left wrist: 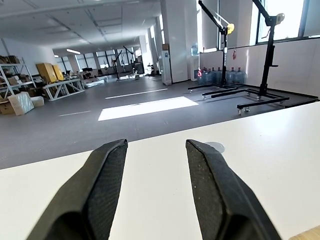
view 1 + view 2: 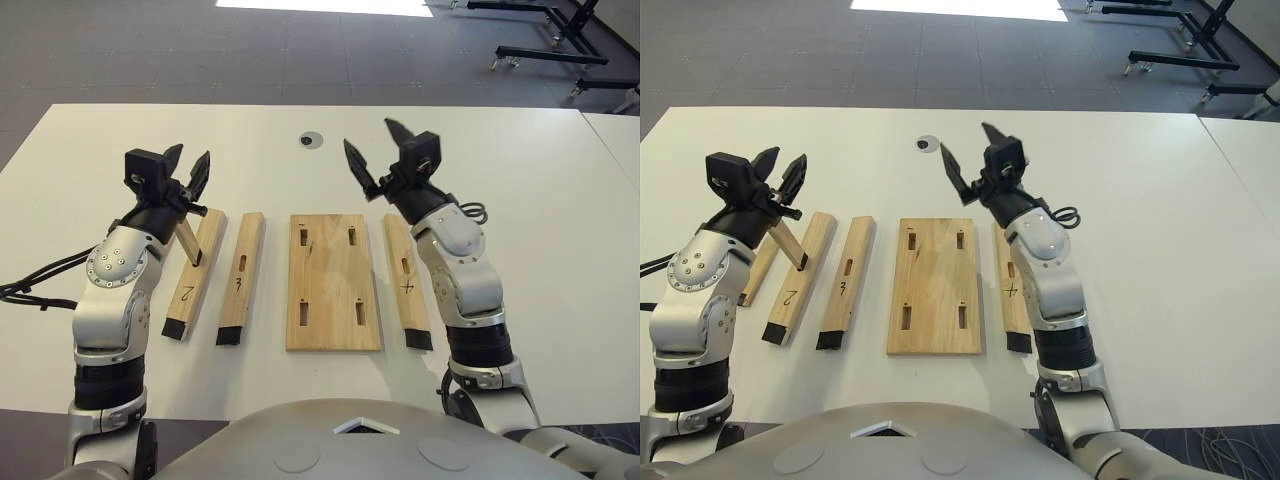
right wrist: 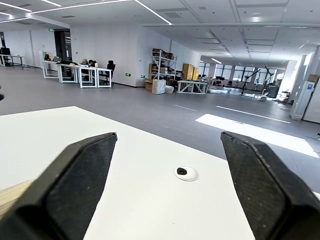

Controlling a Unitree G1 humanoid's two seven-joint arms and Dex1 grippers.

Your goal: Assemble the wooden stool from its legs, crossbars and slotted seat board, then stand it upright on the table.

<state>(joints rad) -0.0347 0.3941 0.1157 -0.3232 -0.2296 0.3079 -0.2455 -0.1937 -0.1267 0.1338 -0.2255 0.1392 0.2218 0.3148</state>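
The slotted seat board [image 2: 332, 280] lies flat in the middle of the white table [image 2: 540, 200]. Left of it lie two legs with dark ends, marked 3 [image 2: 241, 278] and 2 [image 2: 195, 275]. A leg marked with a plus [image 2: 407, 280] lies right of the board, partly under my right arm. Another wooden piece [image 2: 755, 270] pokes out beneath my left arm. A thin crossbar [image 2: 188, 240] slants over leg 2, just below my left gripper [image 2: 188, 165]. That gripper is open, raised above the table, with nothing between its fingers [image 1: 100, 190]. My right gripper [image 2: 374, 150] is open wide, raised above the board's far right corner.
A round grommet [image 2: 312, 139] sits in the table beyond the board. Black cables [image 2: 30, 288] trail off the table's left side. Bare table stretches to the right and behind the parts. Wheeled metal frames [image 2: 545, 50] stand on the floor beyond the table.
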